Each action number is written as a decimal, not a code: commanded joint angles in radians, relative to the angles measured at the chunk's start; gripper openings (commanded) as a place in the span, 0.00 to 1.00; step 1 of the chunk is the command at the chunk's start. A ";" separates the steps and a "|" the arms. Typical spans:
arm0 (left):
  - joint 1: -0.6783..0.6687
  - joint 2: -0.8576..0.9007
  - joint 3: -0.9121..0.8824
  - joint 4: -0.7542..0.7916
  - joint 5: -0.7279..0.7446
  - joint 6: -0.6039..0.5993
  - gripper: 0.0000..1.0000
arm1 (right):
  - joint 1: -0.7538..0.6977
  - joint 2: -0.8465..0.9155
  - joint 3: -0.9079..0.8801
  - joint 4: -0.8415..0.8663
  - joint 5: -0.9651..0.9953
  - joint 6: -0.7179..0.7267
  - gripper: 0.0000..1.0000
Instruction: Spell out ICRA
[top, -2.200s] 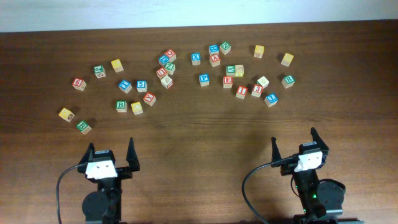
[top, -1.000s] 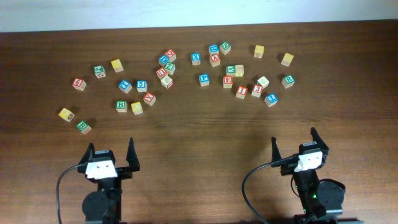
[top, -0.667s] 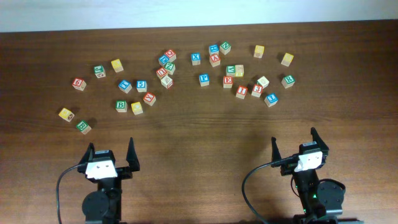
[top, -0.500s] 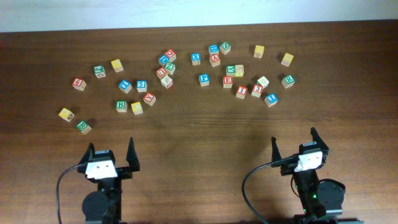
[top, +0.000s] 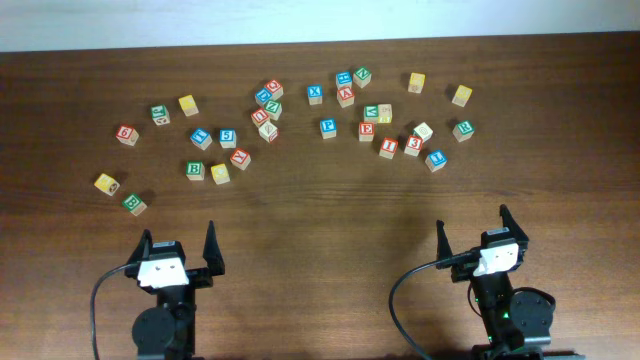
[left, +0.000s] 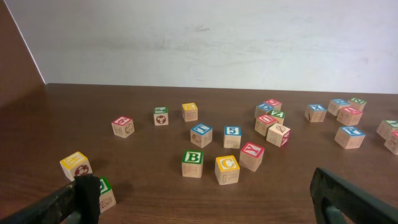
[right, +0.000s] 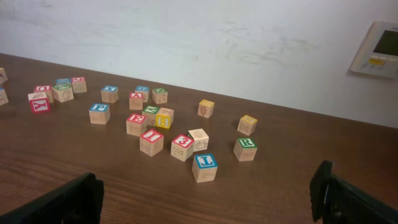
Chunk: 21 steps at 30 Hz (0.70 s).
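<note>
ICRA cubes (top: 346, 96) lie scattered on the table (top: 320, 220), well apart from both wide-spread, empty jaws.

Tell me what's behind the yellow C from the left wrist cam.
The blue 5 sits behind the yellow C, apart from it, with bare table between. Nothing covers either; only C's far face is out of sight.

On the table (top: 320, 260), seen from overhead, the I cube (top: 388, 146) has the 3 cube (top: 412, 146) just beside it at three o'clock and the E cube (top: 366, 130) at ten o'clock. The A cube (top: 345, 97) lies at eleven o'clock of the E cube. The R cube (top: 462, 130) lies beyond the 3 cube at three o'clock. The C cube (top: 220, 173) lies well apart from the I cube at nine o'clock, with a B cube (top: 196, 170) just beside it at its own nine o'clock.
</note>
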 joint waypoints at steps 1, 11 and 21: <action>-0.004 0.002 -0.002 -0.004 0.003 0.015 0.99 | -0.006 -0.006 -0.005 -0.006 0.009 0.003 0.98; -0.004 0.002 -0.002 -0.005 0.003 0.015 0.99 | -0.006 -0.006 -0.005 -0.006 0.009 0.003 0.98; -0.004 0.002 -0.002 0.006 0.003 0.014 0.99 | -0.006 -0.006 -0.005 -0.006 0.009 0.003 0.98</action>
